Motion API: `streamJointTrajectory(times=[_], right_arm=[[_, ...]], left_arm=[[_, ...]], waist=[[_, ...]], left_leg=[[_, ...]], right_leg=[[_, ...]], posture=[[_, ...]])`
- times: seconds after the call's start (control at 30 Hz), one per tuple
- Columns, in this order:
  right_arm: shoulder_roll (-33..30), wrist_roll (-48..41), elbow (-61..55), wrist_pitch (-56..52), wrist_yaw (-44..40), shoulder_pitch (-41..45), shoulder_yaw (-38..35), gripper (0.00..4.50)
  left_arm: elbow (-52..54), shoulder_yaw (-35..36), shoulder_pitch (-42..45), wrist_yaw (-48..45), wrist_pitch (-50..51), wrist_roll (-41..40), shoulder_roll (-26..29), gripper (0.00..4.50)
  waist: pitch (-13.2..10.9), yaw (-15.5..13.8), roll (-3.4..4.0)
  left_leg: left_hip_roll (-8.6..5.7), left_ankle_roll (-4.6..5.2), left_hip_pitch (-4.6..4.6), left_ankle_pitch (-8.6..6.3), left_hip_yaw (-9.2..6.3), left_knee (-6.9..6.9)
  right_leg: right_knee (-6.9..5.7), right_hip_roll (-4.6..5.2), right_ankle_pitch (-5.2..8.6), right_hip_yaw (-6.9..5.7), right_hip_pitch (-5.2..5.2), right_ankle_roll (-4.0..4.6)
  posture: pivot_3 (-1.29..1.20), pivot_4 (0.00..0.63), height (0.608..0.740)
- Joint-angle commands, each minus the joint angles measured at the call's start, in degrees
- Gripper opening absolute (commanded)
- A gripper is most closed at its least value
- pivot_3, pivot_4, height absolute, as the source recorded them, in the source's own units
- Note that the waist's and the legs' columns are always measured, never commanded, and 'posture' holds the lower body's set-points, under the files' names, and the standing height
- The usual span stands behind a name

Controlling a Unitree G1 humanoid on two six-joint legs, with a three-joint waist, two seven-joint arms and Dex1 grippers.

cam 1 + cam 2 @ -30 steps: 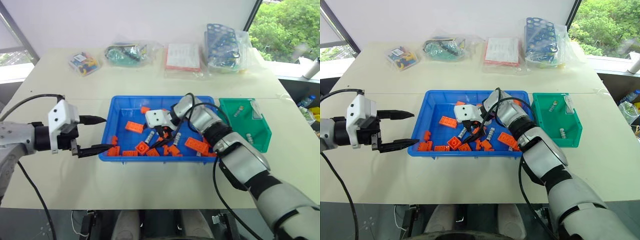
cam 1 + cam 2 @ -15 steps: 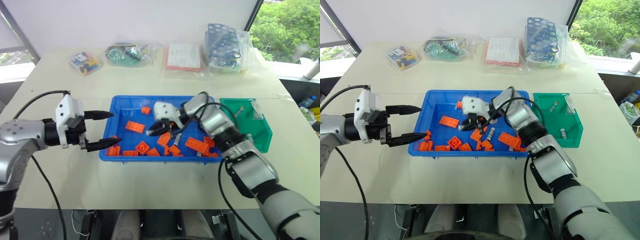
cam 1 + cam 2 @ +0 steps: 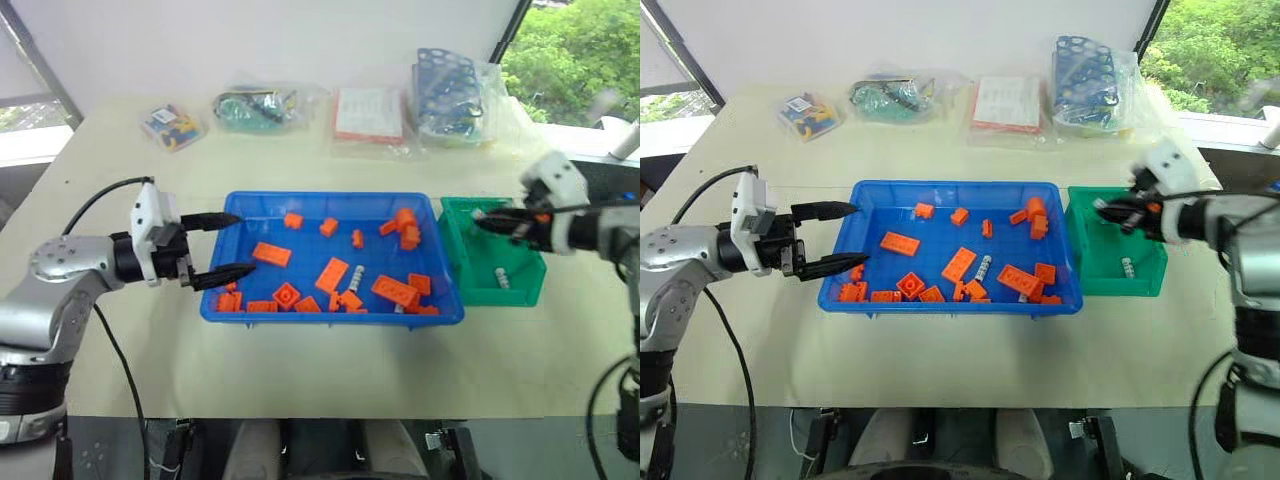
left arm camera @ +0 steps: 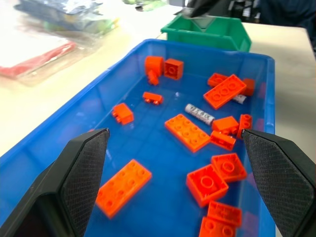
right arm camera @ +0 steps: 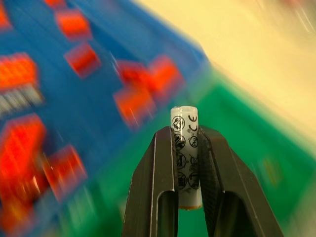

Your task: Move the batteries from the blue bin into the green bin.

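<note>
One battery [image 5: 184,157] is pinched upright between the fingers of the right tool [image 3: 1110,209], a short silvery cylinder with black printed marks and an orange end. The tool sits over the left part of the green bin [image 3: 1148,278], at the right of the table [image 3: 940,370]. Judgement: carry step, just short of the drop. The next move calls for lowering a little into the bin and spreading the fingers, clear of the rim.

Two batteries [image 3: 1127,267] already lie in the green bin, one at its near side and one at the far side. At least one more battery [image 4: 199,113] lies in the blue bin [image 3: 950,189] among orange bricks [image 3: 959,264], near the middle-right, with what looks like another at the near right.

Left tool [image 3: 232,243] is spread wide and holds nothing, poised over the blue bin's left edge.
</note>
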State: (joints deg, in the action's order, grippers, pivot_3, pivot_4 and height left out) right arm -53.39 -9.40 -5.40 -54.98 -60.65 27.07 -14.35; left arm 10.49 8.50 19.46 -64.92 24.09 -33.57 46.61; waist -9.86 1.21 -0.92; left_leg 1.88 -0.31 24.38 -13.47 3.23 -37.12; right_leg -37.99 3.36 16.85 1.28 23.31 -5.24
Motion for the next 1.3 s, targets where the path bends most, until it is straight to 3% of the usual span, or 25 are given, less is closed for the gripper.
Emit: streamJointTrajectory(times=[0.03,0.23,0.33,0.53,0.63,0.7,0.83,1.07,1.3], right_arm=[[-1.1,-2.4,-4.2,-1.4,3.0,-1.2,-3.2,0.06],[-1.3,-3.3,-4.4,0.1,7.0,-0.6,-1.2,2.83],[-0.8,-5.5,-5.4,-2.3,8.0,3.1,-0.3,2.83],[7.2,-13.3,-12.9,-9.1,9.4,11.8,7.4,2.83],[12.2,-14.0,-13.3,-9.1,11.2,13.3,13.5,3.64],[13.4,-11.8,-12.8,-6.6,12.1,13.6,18.8,4.47],[16.6,-11.0,-10.9,-9.1,15.9,12.5,23.3,4.47],[22.2,-15.5,-11.7,-18.7,20.9,9.2,20.2,4.47],[23.1,-16.4,-12.9,-20.7,23.4,5.7,21.1,4.47]], left_arm=[[-1.7,-0.9,2.4,-0.9,-2.0,1.2,-0.7,4.50],[-3.7,-2.4,5.3,-2.2,-2.3,1.9,-1.1,4.50],[-3.9,-2.6,5.8,-2.5,-2.2,2.0,-1.1,4.50],[-2.3,-2.4,4.5,-2.2,-1.3,1.6,-1.1,4.50],[-1.7,-2.2,4.3,-2.2,-0.8,1.4,-0.9,4.50],[-1.4,-2.2,4.3,-2.1,-0.6,1.4,-0.8,4.50],[0.9,-1.7,2.6,-1.8,-0.5,1.6,0.0,4.50],[3.2,-0.6,0.1,-0.6,0.0,1.0,0.7,4.50],[3.8,-0.4,-0.1,-0.2,0.6,0.8,1.1,4.50]], waist=[[0.0,0.2,0.02],[0.0,-0.3,0.01],[0.0,-0.4,0.02],[0.0,0.0,0.00],[0.0,-0.4,0.00],[0.0,-0.6,-0.01],[0.0,-0.5,-0.02],[0.0,-0.4,-0.03],[0.0,-0.4,-0.02]], left_leg=[[0.00,0.00,-0.02,0.00,0.01,0.00],[0.01,0.00,0.03,0.00,0.00,-0.03],[0.00,0.00,0.05,0.00,0.00,-0.05],[0.10,0.00,0.04,0.00,-0.09,-0.01],[0.16,0.00,0.09,0.00,-0.13,-0.01],[0.16,0.00,0.11,0.00,-0.12,-0.04],[0.06,0.00,0.13,0.00,-0.10,-0.09],[0.06,0.00,0.13,0.00,-0.12,-0.07],[0.06,0.00,0.13,0.00,-0.11,-0.07]], right_leg=[[-0.03,-0.08,0.00,0.03,0.00,0.00],[-0.02,-0.15,0.00,0.05,0.04,-0.03],[-0.01,-0.14,-0.01,0.05,0.04,-0.03],[-0.03,-0.27,0.00,0.06,0.06,-0.02],[-0.02,-0.36,0.00,0.06,0.06,-0.01],[-0.02,-0.32,0.00,0.06,0.06,-0.01],[-0.02,-0.19,0.00,0.04,0.06,-0.01],[-0.04,-0.15,0.00,0.00,0.05,-0.02],[-0.04,-0.15,0.00,-0.01,0.06,-0.02]], posture=[[0.00,0.150,0.739],[0.00,0.150,0.739],[0.00,0.150,0.739],[0.00,0.150,0.739],[0.00,0.150,0.739],[0.00,0.150,0.739],[0.00,0.150,0.739],[0.00,0.150,0.739],[0.00,0.150,0.739]])
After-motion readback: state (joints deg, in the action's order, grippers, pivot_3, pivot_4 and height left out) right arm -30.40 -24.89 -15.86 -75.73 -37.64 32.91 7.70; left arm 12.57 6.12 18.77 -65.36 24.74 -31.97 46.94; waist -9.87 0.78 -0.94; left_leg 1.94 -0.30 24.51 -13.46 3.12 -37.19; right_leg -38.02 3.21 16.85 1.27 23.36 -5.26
